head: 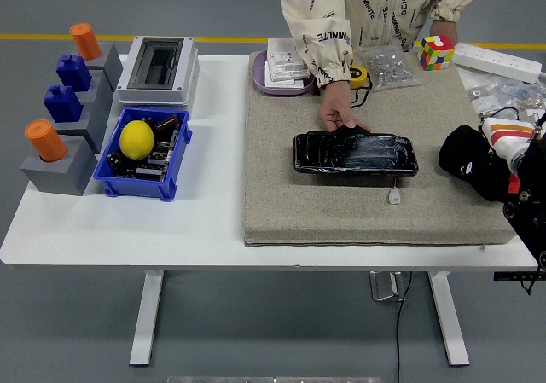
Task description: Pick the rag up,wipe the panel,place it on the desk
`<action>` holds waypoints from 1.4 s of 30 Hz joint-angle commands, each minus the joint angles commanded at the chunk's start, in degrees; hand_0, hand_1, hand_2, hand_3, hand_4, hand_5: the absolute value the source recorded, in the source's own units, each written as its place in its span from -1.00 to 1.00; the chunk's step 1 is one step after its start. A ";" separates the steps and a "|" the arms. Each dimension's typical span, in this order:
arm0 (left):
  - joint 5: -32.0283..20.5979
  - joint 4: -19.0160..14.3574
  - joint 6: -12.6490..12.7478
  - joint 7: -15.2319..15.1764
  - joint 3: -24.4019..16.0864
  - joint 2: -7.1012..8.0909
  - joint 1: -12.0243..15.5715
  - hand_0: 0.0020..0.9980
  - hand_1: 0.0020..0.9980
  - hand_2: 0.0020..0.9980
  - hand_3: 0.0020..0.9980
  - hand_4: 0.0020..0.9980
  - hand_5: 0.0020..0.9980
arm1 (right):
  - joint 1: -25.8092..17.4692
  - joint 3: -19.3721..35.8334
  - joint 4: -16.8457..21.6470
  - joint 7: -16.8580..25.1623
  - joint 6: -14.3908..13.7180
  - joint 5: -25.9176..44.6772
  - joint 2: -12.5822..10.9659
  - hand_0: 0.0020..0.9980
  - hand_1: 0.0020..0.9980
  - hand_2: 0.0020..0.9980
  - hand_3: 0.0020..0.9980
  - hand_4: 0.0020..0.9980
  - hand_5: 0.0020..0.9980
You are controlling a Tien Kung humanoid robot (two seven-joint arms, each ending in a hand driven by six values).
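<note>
White surface (213, 221) on grey floor, carrying a beige felt mat (341, 204). "OENMINUTE" legible across the cream printed sleeve (328, 46) at 12 o'clock. Glossy black rectangular panel (356, 153) tilted above mid-mat, long axis 9-to-3, held up at its far edge by a person's hand (338, 113). Right hand (478, 161) at 3 o'clock, fingers indistinct, gripping state unclear.
</note>
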 joint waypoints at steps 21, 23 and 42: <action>0.08 0.00 0.00 0.00 -0.21 0.02 -0.04 0.30 0.39 0.48 0.13 0.20 -0.05 | 0.30 0.57 2.03 0.59 0.81 0.35 -0.66 0.25 0.27 0.49 0.53 1.00 0.22; 0.10 0.00 0.00 0.00 -0.22 0.03 -0.02 0.30 0.39 0.48 0.13 0.20 -0.05 | 0.33 0.63 2.38 0.54 0.88 0.30 -0.84 0.25 0.27 0.49 0.53 1.00 0.22; 0.02 0.00 -0.01 -0.08 0.25 0.16 0.27 0.30 0.39 0.48 0.13 0.20 -0.05 | -1.68 4.87 11.68 -0.93 0.20 -0.13 -5.32 0.37 0.35 0.57 0.59 1.00 0.24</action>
